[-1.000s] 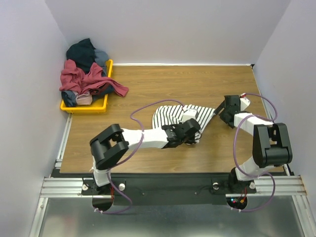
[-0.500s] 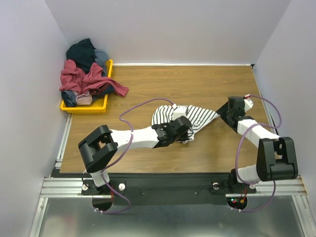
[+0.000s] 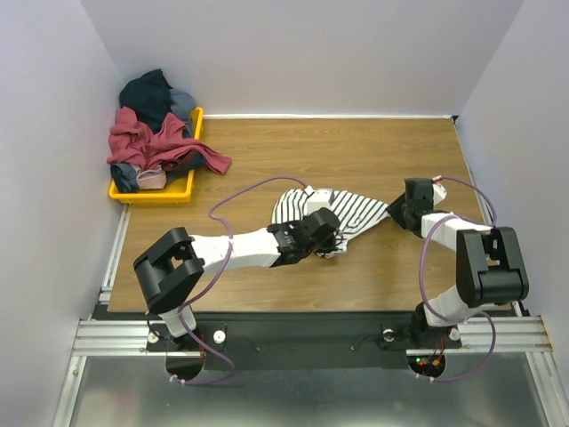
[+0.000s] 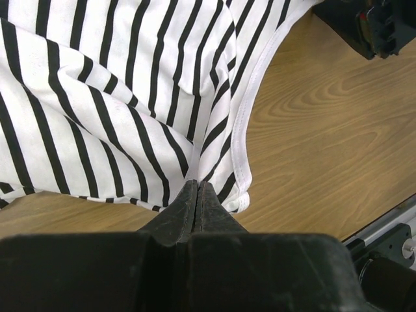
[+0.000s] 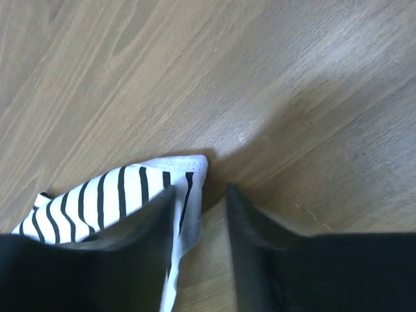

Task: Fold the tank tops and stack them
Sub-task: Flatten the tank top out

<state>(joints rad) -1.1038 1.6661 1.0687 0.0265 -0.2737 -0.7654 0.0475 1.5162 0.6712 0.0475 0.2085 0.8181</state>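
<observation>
A white tank top with thin dark stripes point(image 3: 356, 210) lies crumpled in the middle of the wooden table. My left gripper point(image 3: 331, 235) is shut on its near hem; in the left wrist view the fingertips point(image 4: 197, 186) meet on the striped cloth point(image 4: 130, 97) by the white-bound edge. My right gripper point(image 3: 395, 212) sits low at the top's right corner. In the right wrist view its jaws point(image 5: 200, 190) stand apart, with the striped corner point(image 5: 130, 190) lying against the left finger and partly in the gap.
A yellow tray point(image 3: 151, 195) at the back left holds a heap of dark, red and blue clothes point(image 3: 153, 133), some spilling over onto the table. White walls close in the left, back and right sides. A metal rail runs along the near edge.
My left gripper has pulled the striped top a little leftward and bunched it. My right gripper has come in to the top's right corner and its jaws have narrowed.
</observation>
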